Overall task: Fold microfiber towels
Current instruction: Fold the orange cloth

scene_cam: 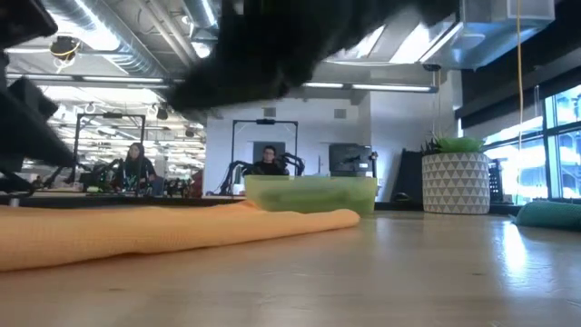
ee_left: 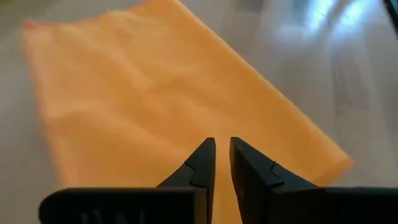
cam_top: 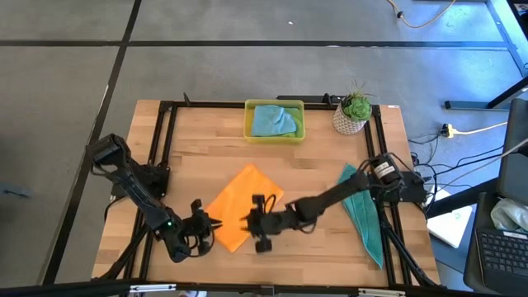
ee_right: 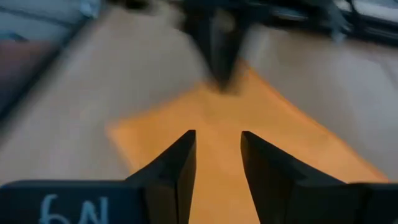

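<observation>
An orange microfiber towel [cam_top: 242,206] lies folded and flat on the wooden table, near its front middle; it also shows in the low view [scene_cam: 163,232]. My left gripper [cam_top: 212,224] hovers at the towel's left near edge. In its wrist view [ee_left: 222,163] the fingers stand only a narrow slit apart, with nothing between them. My right gripper [cam_top: 248,221] hovers over the towel's right near part and is open and empty [ee_right: 217,162]. A teal towel [cam_top: 363,210] lies along the table's right edge. A light blue towel [cam_top: 274,120] lies in the tray.
The yellow tray [cam_top: 250,132] stands at the far middle of the table, and a potted plant [cam_top: 353,111] in a white pot stands at the far right. A black frame [cam_top: 165,140] runs round the table. Bare wood lies between the tray and the orange towel.
</observation>
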